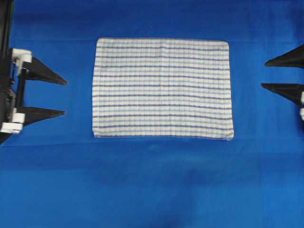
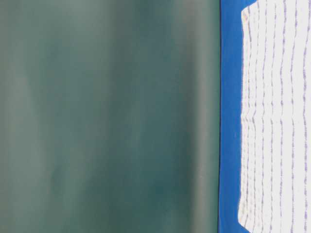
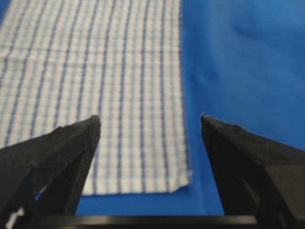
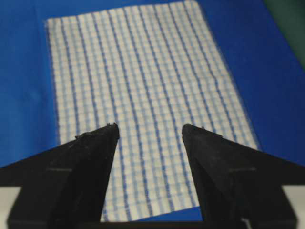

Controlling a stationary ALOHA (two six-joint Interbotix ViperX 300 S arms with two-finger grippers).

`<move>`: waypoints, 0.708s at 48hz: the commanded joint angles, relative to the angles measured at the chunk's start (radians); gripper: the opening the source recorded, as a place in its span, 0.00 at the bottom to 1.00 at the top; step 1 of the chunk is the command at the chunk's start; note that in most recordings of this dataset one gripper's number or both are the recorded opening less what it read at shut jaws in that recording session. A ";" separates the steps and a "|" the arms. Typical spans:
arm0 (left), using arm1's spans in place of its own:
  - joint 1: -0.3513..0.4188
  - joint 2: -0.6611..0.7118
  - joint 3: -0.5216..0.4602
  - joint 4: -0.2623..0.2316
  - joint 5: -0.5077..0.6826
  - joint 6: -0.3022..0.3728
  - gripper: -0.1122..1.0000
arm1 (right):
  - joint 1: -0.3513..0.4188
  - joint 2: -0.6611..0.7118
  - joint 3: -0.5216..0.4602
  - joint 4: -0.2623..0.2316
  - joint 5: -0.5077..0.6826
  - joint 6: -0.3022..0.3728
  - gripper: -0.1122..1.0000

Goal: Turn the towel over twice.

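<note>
The towel [image 1: 162,88], white with thin dark-blue and light-blue stripes, lies flat and spread out in the middle of the blue table cover. It also shows in the table-level view as the towel [image 2: 277,121]. At the left edge my left gripper [image 1: 65,97] stands open, a short way off the towel's left side, nothing between its fingers. In the left wrist view the towel [image 3: 95,86] and its near corner lie ahead of the left gripper [image 3: 151,121]. My right gripper [image 1: 263,73] is open at the right edge, apart from the cloth. The right gripper [image 4: 150,128] looks along the towel [image 4: 143,86].
A plain blue cloth [image 1: 152,185] covers the whole table around the towel, with wide bare margins in front and behind. A dull green wall [image 2: 107,116] stands behind the table's far edge.
</note>
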 commanded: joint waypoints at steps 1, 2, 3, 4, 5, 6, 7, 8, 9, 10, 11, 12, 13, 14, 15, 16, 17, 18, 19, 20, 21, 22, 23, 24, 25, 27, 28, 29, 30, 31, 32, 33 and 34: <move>0.011 -0.057 0.021 0.003 -0.002 0.009 0.82 | 0.003 -0.038 0.018 -0.008 -0.005 -0.002 0.64; 0.011 -0.072 0.031 0.003 -0.002 0.009 0.82 | 0.003 -0.048 0.028 -0.008 -0.005 -0.002 0.64; 0.012 -0.086 0.041 0.002 -0.003 0.009 0.82 | 0.003 -0.058 0.038 -0.009 -0.005 -0.002 0.63; 0.014 -0.100 0.052 0.003 -0.003 0.009 0.82 | 0.003 -0.067 0.048 -0.009 -0.006 -0.002 0.63; 0.014 -0.117 0.063 0.002 -0.002 0.009 0.82 | 0.003 -0.080 0.064 -0.009 -0.009 -0.002 0.63; 0.015 -0.130 0.072 0.002 -0.003 0.009 0.82 | 0.003 -0.087 0.074 -0.008 -0.014 -0.002 0.62; 0.015 -0.144 0.080 0.002 -0.003 0.009 0.82 | 0.003 -0.097 0.083 -0.009 -0.020 -0.002 0.62; 0.015 -0.156 0.091 0.002 -0.005 0.009 0.82 | 0.003 -0.104 0.094 -0.009 -0.026 -0.002 0.62; 0.015 -0.169 0.100 0.003 -0.005 0.009 0.82 | 0.003 -0.110 0.104 -0.008 -0.034 -0.002 0.62; 0.015 -0.179 0.109 0.002 -0.006 0.008 0.82 | 0.003 -0.115 0.114 -0.009 -0.041 -0.002 0.62; 0.015 -0.190 0.117 0.002 -0.009 0.008 0.82 | 0.003 -0.120 0.123 -0.009 -0.049 -0.002 0.62; 0.015 -0.204 0.130 0.002 -0.011 0.008 0.82 | 0.003 -0.124 0.130 -0.009 -0.055 -0.002 0.62; 0.015 -0.212 0.138 0.002 -0.012 0.008 0.82 | 0.003 -0.127 0.138 -0.008 -0.061 -0.002 0.62; 0.015 -0.218 0.147 0.002 -0.014 0.008 0.82 | 0.003 -0.130 0.144 -0.009 -0.067 -0.002 0.62; 0.015 -0.225 0.153 0.002 -0.017 0.008 0.82 | 0.003 -0.132 0.152 -0.009 -0.072 0.000 0.62; 0.017 -0.230 0.163 0.002 -0.018 0.008 0.82 | 0.003 -0.135 0.161 -0.009 -0.074 0.002 0.62; 0.015 -0.235 0.169 0.002 -0.021 0.008 0.82 | 0.003 -0.135 0.167 -0.008 -0.075 0.003 0.62; 0.015 -0.238 0.175 0.002 -0.023 0.008 0.82 | 0.003 -0.135 0.173 -0.009 -0.078 0.006 0.62; 0.017 -0.241 0.181 0.002 -0.026 0.008 0.82 | 0.003 -0.135 0.181 -0.009 -0.081 0.009 0.62; 0.015 -0.244 0.186 0.002 -0.028 0.008 0.81 | 0.002 -0.135 0.186 -0.009 -0.081 0.011 0.62; 0.015 -0.245 0.192 0.002 -0.029 0.008 0.81 | 0.000 -0.135 0.192 -0.008 -0.081 0.012 0.62; 0.015 -0.245 0.198 0.002 -0.032 0.006 0.81 | -0.002 -0.135 0.198 -0.008 -0.081 0.014 0.62; 0.015 -0.245 0.207 0.002 -0.037 0.006 0.81 | -0.003 -0.135 0.202 -0.008 -0.081 0.014 0.62; 0.015 -0.245 0.209 0.002 -0.043 0.006 0.81 | -0.005 -0.135 0.209 -0.006 -0.081 0.015 0.62; 0.015 -0.245 0.212 0.002 -0.051 0.006 0.81 | -0.008 -0.135 0.213 -0.006 -0.083 0.017 0.62; 0.015 -0.247 0.212 0.002 -0.060 0.006 0.81 | -0.014 -0.137 0.219 -0.006 -0.084 0.023 0.62; 0.015 -0.247 0.215 0.002 -0.063 0.008 0.81 | -0.017 -0.137 0.224 -0.006 -0.084 0.028 0.62; 0.015 -0.247 0.216 0.003 -0.066 0.009 0.81 | -0.020 -0.138 0.225 -0.008 -0.086 0.031 0.62; 0.015 -0.247 0.216 0.002 -0.067 0.009 0.81 | -0.023 -0.138 0.225 -0.006 -0.087 0.034 0.62; 0.015 -0.247 0.218 0.002 -0.069 0.009 0.81 | -0.025 -0.138 0.225 -0.008 -0.089 0.037 0.62; 0.015 -0.247 0.218 0.002 -0.069 0.009 0.81 | -0.025 -0.138 0.225 -0.008 -0.091 0.037 0.62; 0.015 -0.247 0.218 0.002 -0.069 0.009 0.81 | -0.026 -0.138 0.227 -0.008 -0.091 0.037 0.62; 0.015 -0.247 0.218 0.002 -0.069 0.009 0.81 | -0.026 -0.138 0.227 -0.008 -0.091 0.038 0.62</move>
